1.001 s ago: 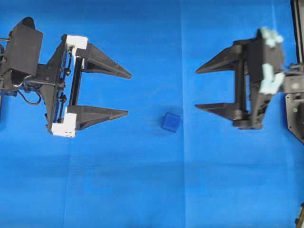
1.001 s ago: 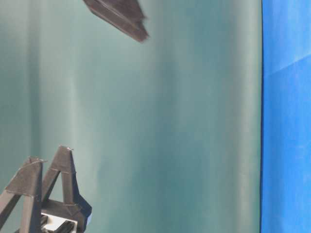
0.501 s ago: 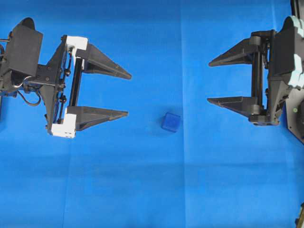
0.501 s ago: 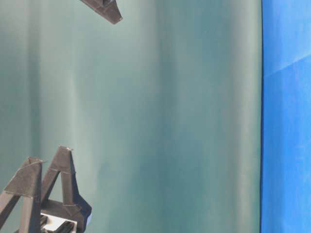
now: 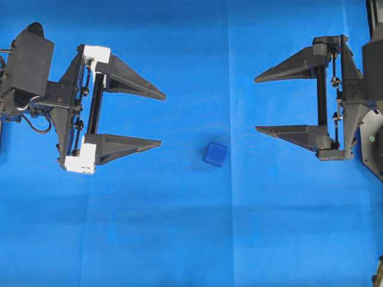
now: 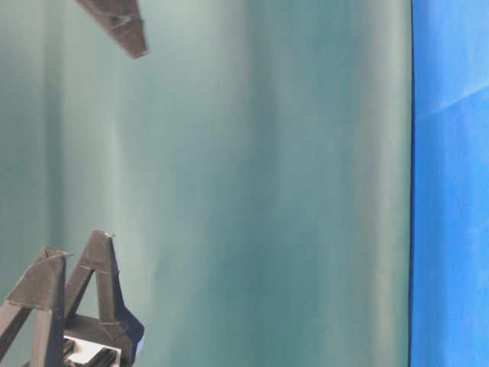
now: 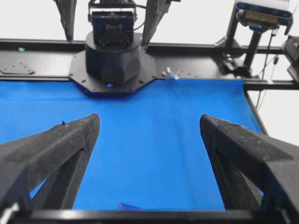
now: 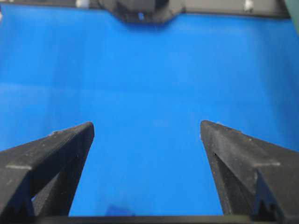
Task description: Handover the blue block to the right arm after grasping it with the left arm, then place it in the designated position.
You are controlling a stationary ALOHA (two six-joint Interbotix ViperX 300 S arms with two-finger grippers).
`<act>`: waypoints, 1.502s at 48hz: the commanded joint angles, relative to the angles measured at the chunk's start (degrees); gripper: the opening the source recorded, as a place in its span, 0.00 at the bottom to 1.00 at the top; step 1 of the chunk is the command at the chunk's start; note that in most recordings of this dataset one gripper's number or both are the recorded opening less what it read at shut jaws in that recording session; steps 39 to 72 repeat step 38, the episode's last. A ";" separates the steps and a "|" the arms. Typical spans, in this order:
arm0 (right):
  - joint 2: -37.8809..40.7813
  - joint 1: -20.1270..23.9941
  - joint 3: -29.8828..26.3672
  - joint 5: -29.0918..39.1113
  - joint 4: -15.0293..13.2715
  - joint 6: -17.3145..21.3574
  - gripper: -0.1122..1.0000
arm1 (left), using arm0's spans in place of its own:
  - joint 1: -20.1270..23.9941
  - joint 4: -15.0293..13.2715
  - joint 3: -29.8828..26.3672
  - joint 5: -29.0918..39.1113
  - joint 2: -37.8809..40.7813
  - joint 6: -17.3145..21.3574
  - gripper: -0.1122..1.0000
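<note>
Since a second ago, the right end effector (image 5: 257, 104) is sitting squarer and sharper in the overhead view, its fingers pointing straight left. Its jaws are standing wide with nothing between them. The left end effector (image 5: 163, 119) is resting unchanged, jaws spread wide and empty. The blue block (image 5: 215, 153) is lying on the blue cloth (image 5: 179, 239) between the two, apart from both, nearer the lower fingers.

At table level, a right fingertip (image 6: 130, 34) is showing at the top edge, further left than before, and the left fingers (image 6: 99, 267) are standing low.

From the left wrist, the block (image 7: 128, 206) is barely peeking at the bottom edge.

From the right wrist, the block (image 8: 117, 210) is showing blurred at the bottom edge.
</note>
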 commanded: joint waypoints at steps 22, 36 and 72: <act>1.93 -0.97 0.00 -7.47 -2.55 0.26 0.87 | -0.18 0.09 -0.79 -0.35 -0.79 0.18 0.93; 1.93 -0.97 0.00 -7.29 -2.64 0.26 0.87 | -0.09 0.09 -0.79 -0.26 -0.79 0.09 0.93; 1.93 -0.97 0.00 -7.29 -2.64 0.26 0.87 | -0.18 0.00 -0.79 -0.35 -0.88 0.09 0.93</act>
